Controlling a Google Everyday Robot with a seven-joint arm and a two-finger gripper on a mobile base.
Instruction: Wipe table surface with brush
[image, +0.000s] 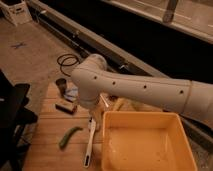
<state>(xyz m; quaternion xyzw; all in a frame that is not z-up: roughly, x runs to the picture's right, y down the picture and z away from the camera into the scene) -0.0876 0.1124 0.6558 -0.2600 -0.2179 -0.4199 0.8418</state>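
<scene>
We noted the table surface (50, 150) carrying a yellow tub (146, 118) at right, the brush (89, 146) just left of it, a green vegetable (69, 136) beside the brush, and a dark block (66, 106) and a cup (61, 86) farther back. The gripper (92, 115) hung over the brush's far end.

A white arm (145, 92) reaches across the table surface (47, 150); its gripper (93, 115), jaws apart, hangs high over the brush's top end. The brush (88, 147) lies flat between a green vegetable (69, 136) and a yellow tub (145, 118); a dark block (66, 106) sits farther back.
</scene>
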